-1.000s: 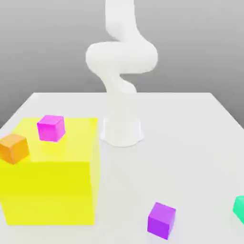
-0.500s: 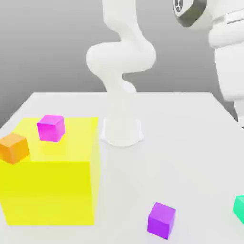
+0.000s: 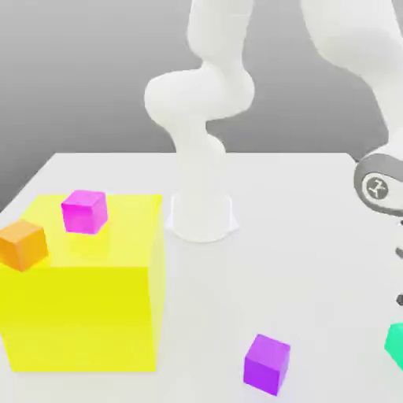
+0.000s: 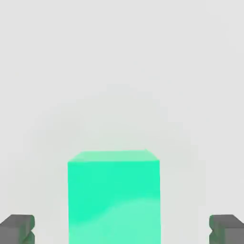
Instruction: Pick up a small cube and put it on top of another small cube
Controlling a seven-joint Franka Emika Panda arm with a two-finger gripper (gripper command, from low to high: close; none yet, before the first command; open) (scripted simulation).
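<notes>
The claw [image 4: 122, 231] is held wide open, with nothing gripped; the small teal-green cube [image 4: 114, 198] is seen on the white counter [image 4: 119, 71], between the two fingertips [image 4: 18, 228].

Simulated tabletop: flat white table [image 3: 315, 236], blank grey backdrop.

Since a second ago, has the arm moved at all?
Yes. The arm moved down toward the teal-green cube.
</notes>
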